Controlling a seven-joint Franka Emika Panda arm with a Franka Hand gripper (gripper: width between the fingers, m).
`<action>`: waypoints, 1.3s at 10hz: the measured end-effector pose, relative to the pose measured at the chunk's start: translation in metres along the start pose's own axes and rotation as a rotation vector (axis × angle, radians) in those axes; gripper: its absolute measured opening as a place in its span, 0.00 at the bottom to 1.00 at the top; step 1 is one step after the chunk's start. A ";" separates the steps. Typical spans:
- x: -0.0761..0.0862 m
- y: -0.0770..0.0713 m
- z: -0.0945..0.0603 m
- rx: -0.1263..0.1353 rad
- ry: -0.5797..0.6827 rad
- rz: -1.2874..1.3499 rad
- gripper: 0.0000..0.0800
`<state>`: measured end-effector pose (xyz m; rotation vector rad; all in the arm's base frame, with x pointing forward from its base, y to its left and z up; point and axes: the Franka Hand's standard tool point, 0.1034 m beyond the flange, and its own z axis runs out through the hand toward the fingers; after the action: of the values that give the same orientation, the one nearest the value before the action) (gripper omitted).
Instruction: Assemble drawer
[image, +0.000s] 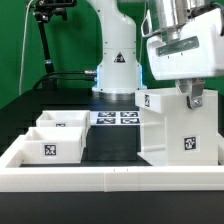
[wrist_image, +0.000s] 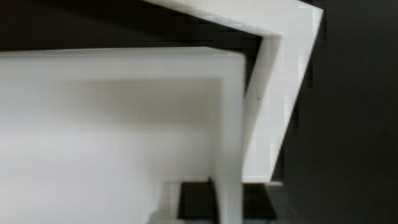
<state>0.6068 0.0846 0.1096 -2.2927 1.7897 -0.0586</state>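
The white drawer case (image: 178, 132), an open box with marker tags, stands upright at the exterior view's right. My gripper (image: 190, 98) comes down from above and is shut on the case's top wall. In the wrist view that thin white wall (wrist_image: 249, 110) runs between my two dark fingers (wrist_image: 199, 200), and the gripper (wrist_image: 233, 202) straddles it. Two white drawer trays lie at the exterior view's left, one further back (image: 62, 123) and one nearer the front with a tag on its face (image: 48, 146). They stand apart from the case.
The marker board (image: 117, 118) lies flat in the middle in front of the robot's base (image: 115, 70). A low white wall (image: 100, 180) runs along the table's front and left side. A black stand (image: 45, 40) is at the back left.
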 end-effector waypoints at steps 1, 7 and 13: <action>-0.001 0.000 0.000 0.001 -0.002 -0.002 0.05; -0.001 -0.014 0.005 0.001 -0.030 0.068 0.05; -0.005 -0.019 0.005 0.004 -0.034 0.084 0.05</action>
<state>0.6242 0.0940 0.1088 -2.1995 1.8646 -0.0086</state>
